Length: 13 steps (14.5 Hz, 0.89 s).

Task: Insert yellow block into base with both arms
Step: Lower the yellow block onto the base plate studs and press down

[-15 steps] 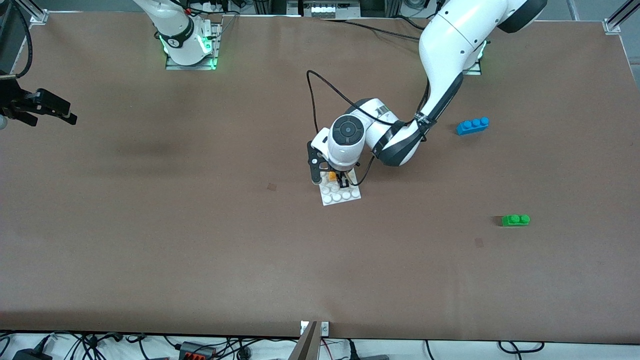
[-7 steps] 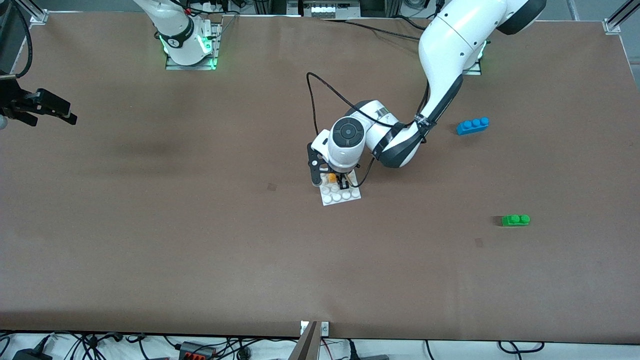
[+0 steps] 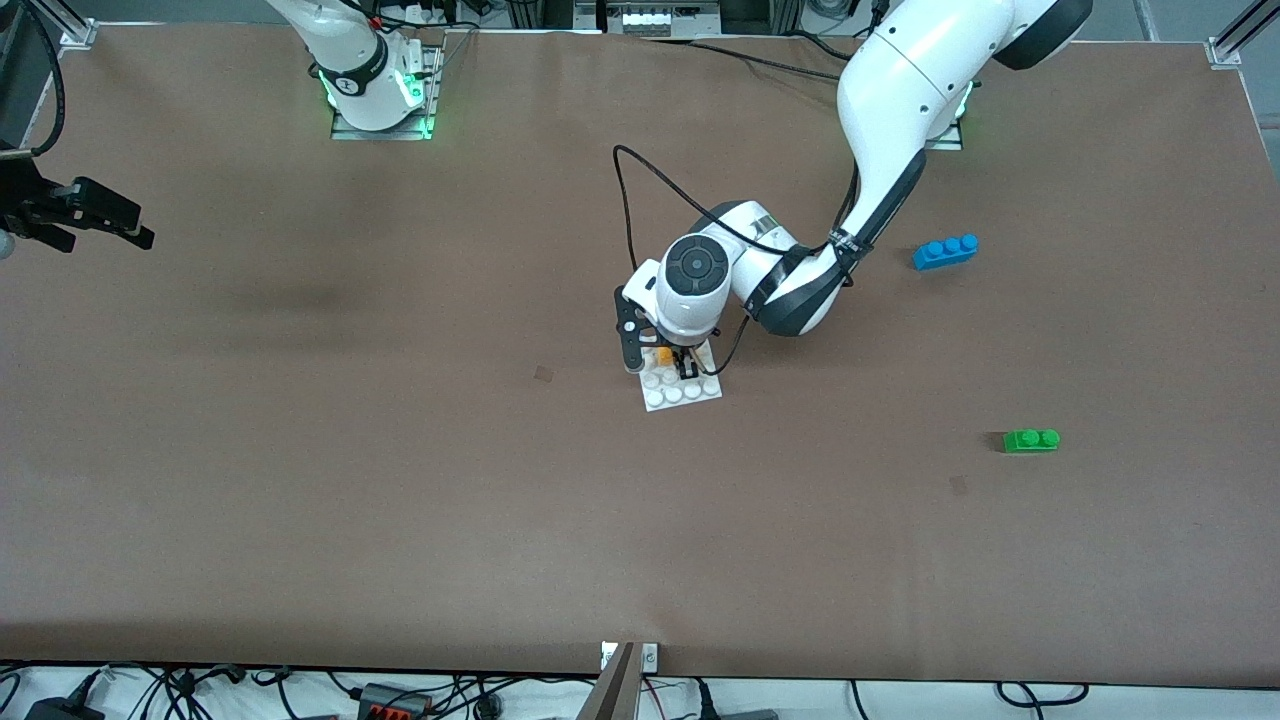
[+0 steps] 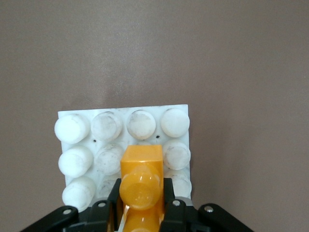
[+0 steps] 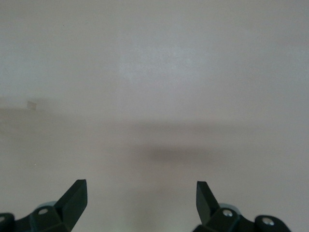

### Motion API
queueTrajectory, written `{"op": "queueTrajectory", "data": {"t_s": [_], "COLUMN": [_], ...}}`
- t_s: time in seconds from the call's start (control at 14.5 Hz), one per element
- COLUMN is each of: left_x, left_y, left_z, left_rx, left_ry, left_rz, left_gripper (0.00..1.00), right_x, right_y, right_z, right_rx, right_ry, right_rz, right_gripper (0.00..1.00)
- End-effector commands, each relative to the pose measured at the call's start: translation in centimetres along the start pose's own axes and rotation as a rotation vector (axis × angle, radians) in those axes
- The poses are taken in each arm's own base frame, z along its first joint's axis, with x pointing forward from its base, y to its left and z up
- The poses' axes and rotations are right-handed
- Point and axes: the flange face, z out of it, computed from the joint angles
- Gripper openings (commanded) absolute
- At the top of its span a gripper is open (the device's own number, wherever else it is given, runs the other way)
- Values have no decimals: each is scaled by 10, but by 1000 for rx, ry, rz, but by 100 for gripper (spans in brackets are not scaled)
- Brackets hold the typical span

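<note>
Left gripper is clamped on the small glossy yellow-orange plastic two-stud brick, sitting on the flat white studded square plate mid-table. Right gripper hangs w/ fingers spread wide over bare tabletop, waiting at the right arm's end

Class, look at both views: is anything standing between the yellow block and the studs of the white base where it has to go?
Nothing visible does. The left end effector is shut on the yellow block, directly over the base; the studs showing around it are bare. The right end effector waits open over bare table.
</note>
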Motion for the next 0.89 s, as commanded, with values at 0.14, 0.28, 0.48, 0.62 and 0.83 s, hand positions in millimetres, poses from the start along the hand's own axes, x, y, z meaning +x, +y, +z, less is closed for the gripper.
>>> {"op": "queueTrajectory", "data": {"t_s": [0.14, 0.28, 0.48, 0.62, 0.83], "left_x": [4, 9, 7, 4, -9], "left_y": [-8, -17, -17, -17, -27], "left_z": [-8, -26, -26, -37, -69], "left_rx": [26, 45, 40, 24, 29], "left_ry": [-6, 20, 9, -24, -45], "left_rz": [0, -12, -10, -20, -49], "left_gripper": [100, 100, 100, 100, 100], "right_x": [0, 0, 0, 0, 0], "right_y": [-1, -1, -1, -1, -1], "right_z": [-5, -5, -5, -5, -5], "right_rx": [17, 17, 17, 17, 17], "right_ry": [-2, -2, -4, -2, -2], "right_rz": [-10, -10, -10, -10, -10], "right_gripper": [100, 100, 100, 100, 100]}}
